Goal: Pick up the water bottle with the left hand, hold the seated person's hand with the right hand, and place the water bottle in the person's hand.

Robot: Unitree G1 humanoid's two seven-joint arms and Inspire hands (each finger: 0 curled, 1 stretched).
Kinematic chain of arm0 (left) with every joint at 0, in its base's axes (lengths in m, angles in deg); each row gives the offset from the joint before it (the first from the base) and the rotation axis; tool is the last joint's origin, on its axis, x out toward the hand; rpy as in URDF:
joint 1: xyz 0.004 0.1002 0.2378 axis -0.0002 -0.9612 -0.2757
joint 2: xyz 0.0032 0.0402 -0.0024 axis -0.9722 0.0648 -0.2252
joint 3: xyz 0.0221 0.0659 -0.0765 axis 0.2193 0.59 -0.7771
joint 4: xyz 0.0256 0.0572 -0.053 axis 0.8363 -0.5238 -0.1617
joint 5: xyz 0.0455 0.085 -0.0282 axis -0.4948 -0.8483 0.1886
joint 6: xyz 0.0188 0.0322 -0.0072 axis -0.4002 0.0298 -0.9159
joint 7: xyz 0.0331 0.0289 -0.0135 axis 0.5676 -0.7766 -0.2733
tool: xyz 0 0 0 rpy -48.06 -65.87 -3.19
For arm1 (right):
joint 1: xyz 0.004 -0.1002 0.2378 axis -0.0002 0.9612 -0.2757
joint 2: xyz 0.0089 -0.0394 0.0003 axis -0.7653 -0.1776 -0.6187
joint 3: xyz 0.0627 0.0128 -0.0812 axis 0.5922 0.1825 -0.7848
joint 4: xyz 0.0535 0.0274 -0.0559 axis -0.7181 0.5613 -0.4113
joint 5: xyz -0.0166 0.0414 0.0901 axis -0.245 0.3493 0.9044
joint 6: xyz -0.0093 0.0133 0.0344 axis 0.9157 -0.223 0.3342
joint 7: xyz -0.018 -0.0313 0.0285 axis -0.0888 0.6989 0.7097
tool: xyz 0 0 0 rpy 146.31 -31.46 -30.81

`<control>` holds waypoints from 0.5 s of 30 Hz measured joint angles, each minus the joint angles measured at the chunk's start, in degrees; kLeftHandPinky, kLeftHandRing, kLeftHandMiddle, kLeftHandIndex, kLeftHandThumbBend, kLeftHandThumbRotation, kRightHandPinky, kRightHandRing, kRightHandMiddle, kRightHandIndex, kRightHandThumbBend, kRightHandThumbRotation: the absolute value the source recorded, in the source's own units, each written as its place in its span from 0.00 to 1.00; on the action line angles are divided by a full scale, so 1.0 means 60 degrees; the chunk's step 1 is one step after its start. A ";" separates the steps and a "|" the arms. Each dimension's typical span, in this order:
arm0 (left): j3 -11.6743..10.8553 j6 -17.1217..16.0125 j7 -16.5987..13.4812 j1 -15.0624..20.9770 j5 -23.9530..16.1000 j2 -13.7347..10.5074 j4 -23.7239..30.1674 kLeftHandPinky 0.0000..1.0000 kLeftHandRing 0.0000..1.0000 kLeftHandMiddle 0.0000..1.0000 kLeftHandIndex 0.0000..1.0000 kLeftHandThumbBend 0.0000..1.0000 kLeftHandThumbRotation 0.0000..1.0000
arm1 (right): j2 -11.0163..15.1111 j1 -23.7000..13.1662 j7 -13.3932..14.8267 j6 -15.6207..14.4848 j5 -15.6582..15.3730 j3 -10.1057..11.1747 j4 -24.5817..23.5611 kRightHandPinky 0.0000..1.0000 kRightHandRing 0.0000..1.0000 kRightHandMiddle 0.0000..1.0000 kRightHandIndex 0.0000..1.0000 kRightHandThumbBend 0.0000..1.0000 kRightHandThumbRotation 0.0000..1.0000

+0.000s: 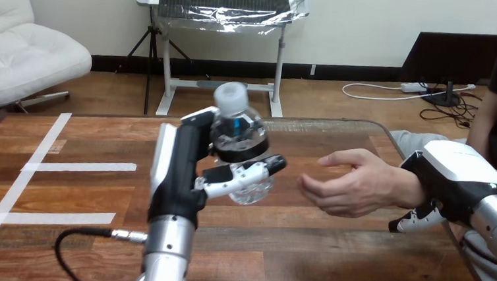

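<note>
A clear water bottle point(239, 134) with a white cap and a dark label is held upright above the table's middle, my left hand point(184, 169) shut on it with fingers and thumb wrapped round its body. The person's hand point(352, 182) reaches in from the right, palm open toward the bottle, a short gap away from it. My right hand point(451, 178) is at the person's wrist, its white back over the wrist and curled fingers showing beneath the forearm.
The wooden table point(304, 250) carries white tape lines point(79, 166) at the left. A black cable point(81, 234) loops beside my left forearm. The table's far edge runs just behind the bottle.
</note>
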 measured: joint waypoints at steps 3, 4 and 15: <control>0.0107 0.0001 0.0000 0.0110 -0.0017 0.0000 0.0000 0.35 0.39 0.43 0.44 0.71 0.00 | 0.0000 0.0019 0.0000 0.0004 0.0000 0.0000 -0.0067 0.14 0.21 0.28 0.31 0.76 0.00; 0.0137 0.0003 -0.0001 0.0145 -0.0025 0.0000 0.0000 0.35 0.39 0.42 0.44 0.71 0.00 | 0.0000 0.0025 -0.0001 -0.0010 -0.0006 0.0000 -0.0093 0.14 0.21 0.28 0.31 0.76 0.00; 0.0488 0.0007 -0.0064 0.0506 -0.0313 -0.0031 -0.0012 0.34 0.38 0.42 0.44 0.73 0.00 | 0.0000 0.0074 -0.0066 -0.0250 -0.0039 0.0000 -0.0504 0.13 0.20 0.29 0.32 0.77 0.00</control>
